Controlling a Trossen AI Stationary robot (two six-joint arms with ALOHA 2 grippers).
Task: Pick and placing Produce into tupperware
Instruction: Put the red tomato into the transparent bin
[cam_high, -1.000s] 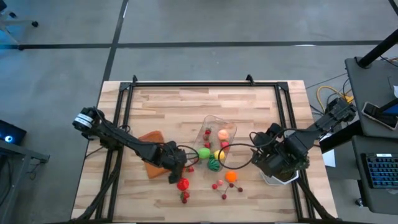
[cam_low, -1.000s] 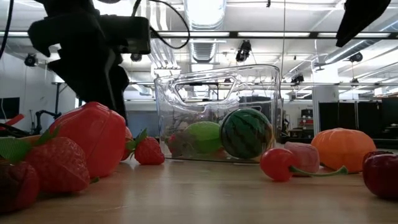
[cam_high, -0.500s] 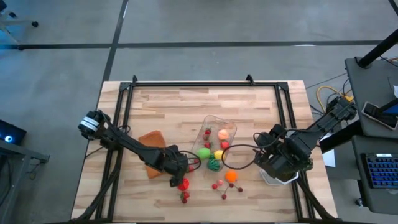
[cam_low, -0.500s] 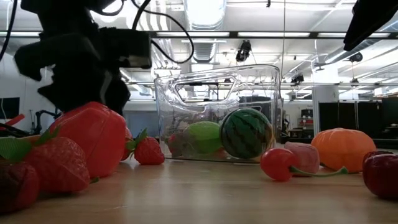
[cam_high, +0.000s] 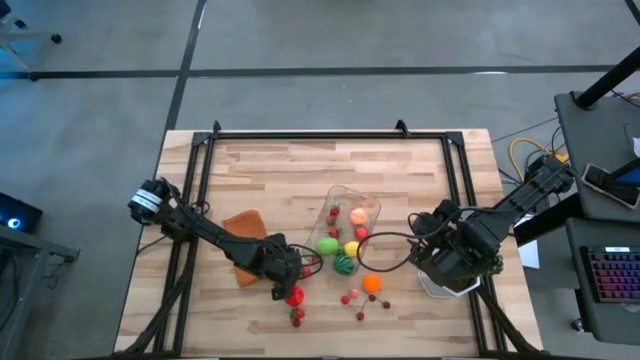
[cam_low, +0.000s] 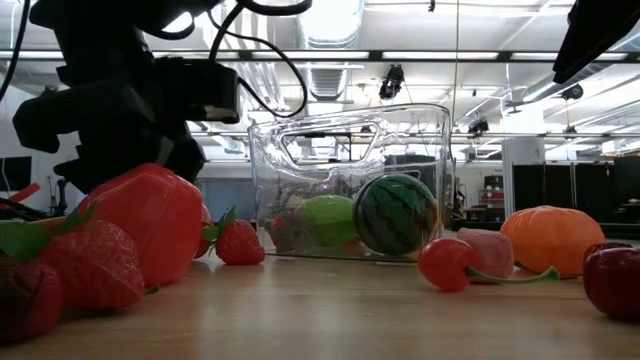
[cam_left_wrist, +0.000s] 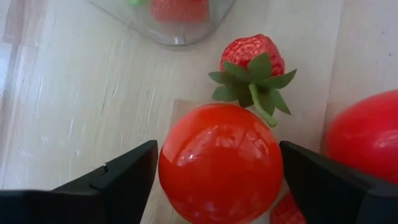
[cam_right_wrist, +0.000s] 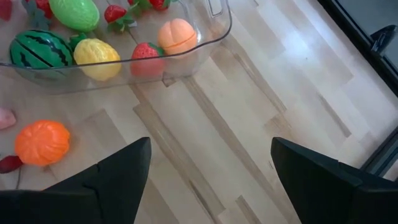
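Two fingers of my left gripper stand wide around the red tomato, apparently not touching, beside the tupperware. My right gripper waits open.

Desk: pale wood planks, bordered by a black metal frame. Brown-orange flat rectangle: lies on the desk's left half. Keyboard: off the desk's right side. Yellow cables: coiled just beyond the desk's right edge.
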